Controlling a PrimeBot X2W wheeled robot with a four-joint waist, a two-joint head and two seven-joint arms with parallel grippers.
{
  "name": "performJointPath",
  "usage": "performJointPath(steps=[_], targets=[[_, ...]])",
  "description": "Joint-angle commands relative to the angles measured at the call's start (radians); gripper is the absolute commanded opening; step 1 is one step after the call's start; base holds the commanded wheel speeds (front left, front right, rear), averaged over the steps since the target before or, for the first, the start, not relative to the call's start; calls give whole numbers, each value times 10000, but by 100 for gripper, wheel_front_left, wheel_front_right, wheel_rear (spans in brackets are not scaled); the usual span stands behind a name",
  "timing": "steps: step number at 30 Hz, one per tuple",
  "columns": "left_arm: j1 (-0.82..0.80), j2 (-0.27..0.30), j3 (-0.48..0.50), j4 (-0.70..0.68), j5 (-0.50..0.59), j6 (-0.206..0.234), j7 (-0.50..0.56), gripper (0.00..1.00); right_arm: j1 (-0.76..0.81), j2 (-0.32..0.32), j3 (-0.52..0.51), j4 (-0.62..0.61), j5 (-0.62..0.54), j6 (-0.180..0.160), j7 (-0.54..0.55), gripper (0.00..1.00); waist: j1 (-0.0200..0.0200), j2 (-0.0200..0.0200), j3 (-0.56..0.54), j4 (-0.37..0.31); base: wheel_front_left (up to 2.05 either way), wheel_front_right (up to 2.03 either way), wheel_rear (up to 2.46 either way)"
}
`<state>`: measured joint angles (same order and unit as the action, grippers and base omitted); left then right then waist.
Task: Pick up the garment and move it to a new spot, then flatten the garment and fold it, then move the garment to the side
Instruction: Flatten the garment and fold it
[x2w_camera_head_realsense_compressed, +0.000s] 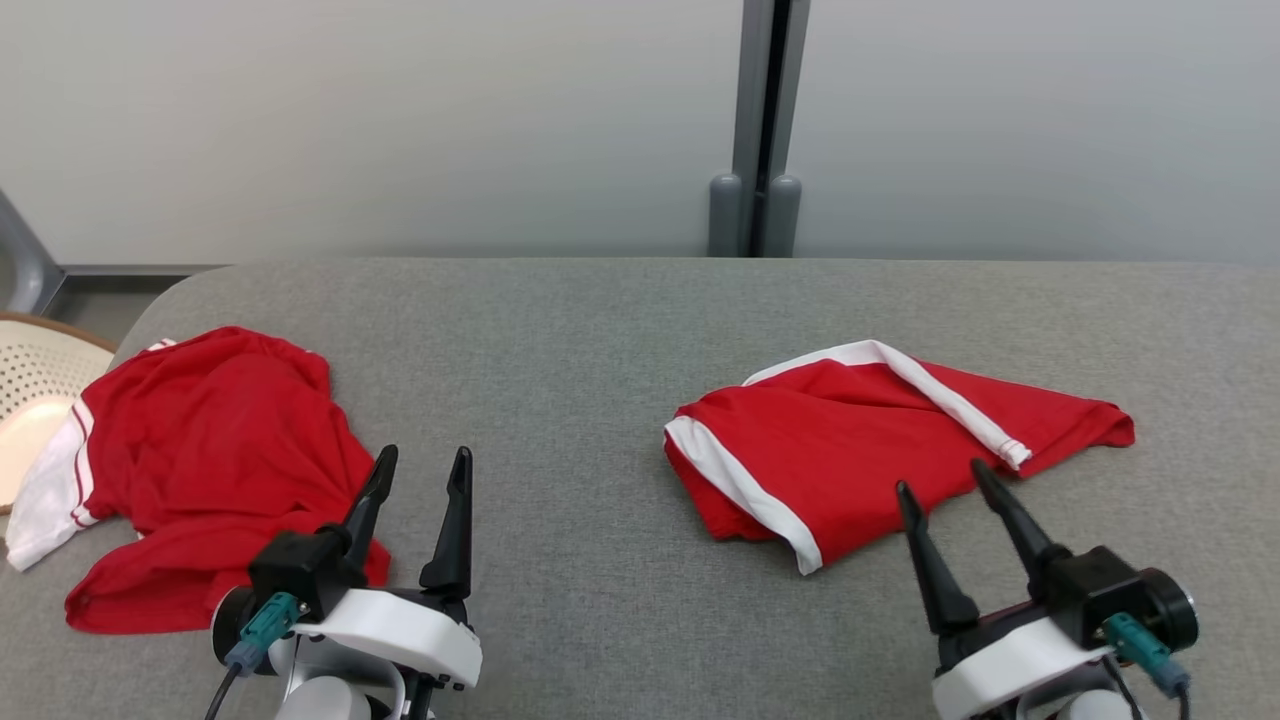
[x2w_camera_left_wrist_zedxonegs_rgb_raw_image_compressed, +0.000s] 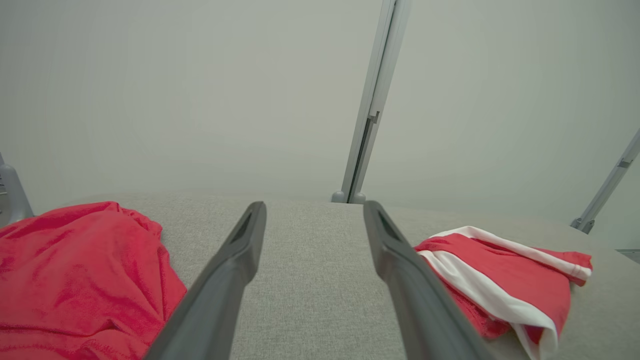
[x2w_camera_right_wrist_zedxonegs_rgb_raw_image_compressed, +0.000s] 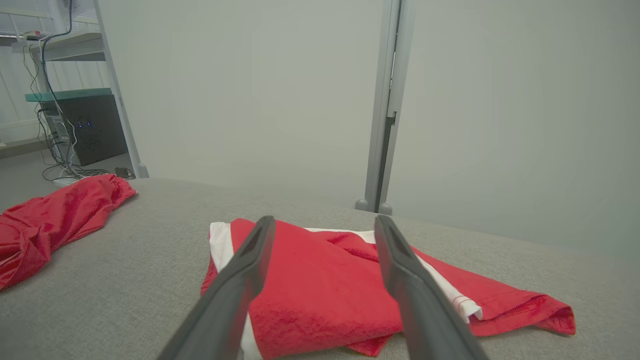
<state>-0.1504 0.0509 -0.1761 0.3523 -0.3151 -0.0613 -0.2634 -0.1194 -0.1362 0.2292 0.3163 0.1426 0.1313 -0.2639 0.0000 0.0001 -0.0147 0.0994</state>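
1. Where it lies folded, the red-and-white garment (x2w_camera_head_realsense_compressed: 880, 440) occupies the padded table's (x2w_camera_head_realsense_compressed: 560, 330) right half.
2. Left gripper (x2w_camera_head_realsense_compressed: 425, 451): spread, empty, over table's left.
3. Right gripper (x2w_camera_head_realsense_compressed: 941, 476): spread, empty, over table's right.

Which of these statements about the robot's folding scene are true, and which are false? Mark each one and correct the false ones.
1. A crumpled garment and a folded garment, both red, lie on the grey surface. True.
2. The right gripper is clamped on the folded garment. False: its fingers stand apart and grip nothing.
3. The crumpled garment lies on the robot's left, the folded one on its right. True.
4. The two garments overlap. False: bare grey surface separates them.
5. The left gripper is open and holds nothing. True.
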Motion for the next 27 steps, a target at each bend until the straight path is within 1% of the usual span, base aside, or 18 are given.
performJointPath(steps=[1,4,11,18,23,24,25,26,27], targets=[[-34,26,24,-6,49,-26,-13,100,130,-95,152,77,-43,-10,-8,100,0,-1,90,101,0,0,0],[-167,14,-92,87,46,-77,-13,100,147,-179,588,349,102,-10,8,100,0,-1,256,294,0,0,0],[-377,12,-292,238,-27,-105,-15,100,-258,-384,1553,1533,-17,-10,598,100,0,-1,647,740,0,0,0],[-621,8,-443,281,-163,-10,-15,100,-857,-114,1402,2766,-99,-10,773,100,0,-1,896,1085,0,0,0],[-670,8,-462,282,-209,28,-15,100,-1204,63,970,3561,-284,-10,845,100,0,-1,945,1180,0,0,0],[-657,7,-451,287,-209,25,-13,100,-1272,99,890,3691,-342,-10,824,85,0,-1,946,1175,0,0,0],[-655,7,-436,290,-204,33,-15,100,-1333,110,848,3776,-426,-10,776,28,0,-1,941,1163,0,0,0],[-645,7,-410,296,-189,45,-15,100,-1387,112,797,3869,-472,-10,740,0,0,-1,927,1139,0,0,0],[-629,7,-381,305,-174,60,-15,100,-1426,102,752,3947,-546,-10,678,0,0,-1,902,1103,0,0,0]])
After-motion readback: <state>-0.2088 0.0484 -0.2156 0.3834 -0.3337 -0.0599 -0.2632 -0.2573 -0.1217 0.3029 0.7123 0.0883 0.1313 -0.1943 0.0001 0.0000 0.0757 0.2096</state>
